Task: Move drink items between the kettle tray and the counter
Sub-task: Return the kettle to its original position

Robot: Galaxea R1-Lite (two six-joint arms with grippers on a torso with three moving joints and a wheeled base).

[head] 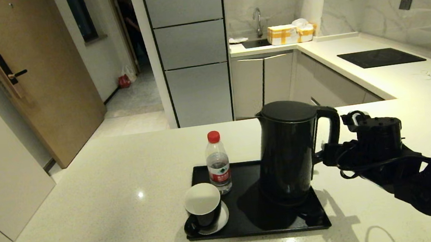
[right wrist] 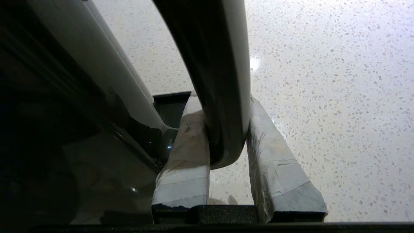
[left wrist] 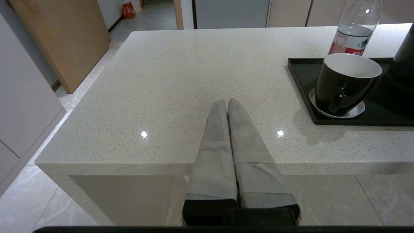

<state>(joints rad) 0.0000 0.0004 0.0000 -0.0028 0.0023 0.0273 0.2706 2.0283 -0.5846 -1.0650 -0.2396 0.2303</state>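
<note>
**My right pincer holds the kettle's handle at the tray's right end**

My right gripper [right wrist: 226, 106] reaches in from the right at the lower part of the loop handle [head: 329, 129], and its two taped fingers [right wrist: 186, 152] sit one on each side of the handle bar, pressed against it. So the kettle [head: 289, 151] lies to the left of my pincer, its body beside the left finger, the handle between the two fingers. The kettle stands upright over the right half of the kettle tray [head: 253, 231], lid on. I cannot tell from these views whether its foot rests on the tray or hangs a little above it.

My left gripper [left wrist: 227, 103] hangs off the near edge of the counter [head: 85, 202], well to the left of the tray, its two fingers pressed flat together with nothing between them.

Counting what is on the tray: one kettle, one water bottle [head: 218, 164] with a red cap, one black cup [head: 204, 204] with a white inside, and one white saucer [left wrist: 336, 110] under that cup. The bottle stands just behind the cup, both on the tray's left half. There is one tray, lying on the counter.
</note>
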